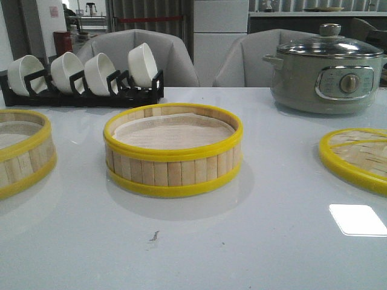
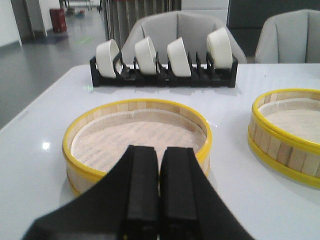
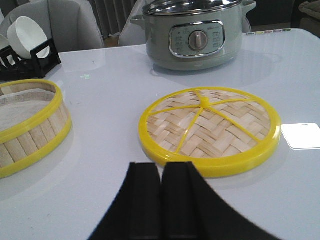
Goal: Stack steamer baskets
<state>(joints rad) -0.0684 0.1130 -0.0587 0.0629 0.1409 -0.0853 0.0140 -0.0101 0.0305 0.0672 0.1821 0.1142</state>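
Two to stack, both flat on the white table [image 1: 254, 241] and not stacked yet. The middle basket [image 1: 173, 151] right in the centre of the front view. The left basket [image 1: 21, 151] off at nine o'clock, half cut off by the edge, well apart from the middle one. Woven lid [image 1: 357, 158] at three o'clock, grey-green pot [image 1: 326, 69] at about one o'clock, bowl rack [image 1: 84, 75] at eleven o'clock.

Left gripper [image 2: 159, 152] pressed together, holding nothing, hanging near the rim of the left basket. Right gripper [image 3: 161, 167] pressed together too, holding nothing, close to the woven lid and not to any basket.

Lots to go wrong from here. No way to grab a rim with jaws squeezed tight, so spread first; otherwise just a bump and a push across the shiny table. Thin round rim, so easy to pinch badly and tip or drop the basket on the lift. Loose-looking white liner [image 1: 172, 132] inside, so may catch or slide out. Easy to set down off-centre, with one yellow rim hanging over the other. Wrong pick on the right side, too: woven lid right there, round and yellow-edged like a basket. Bowl rack and pot likely safe, well apart.
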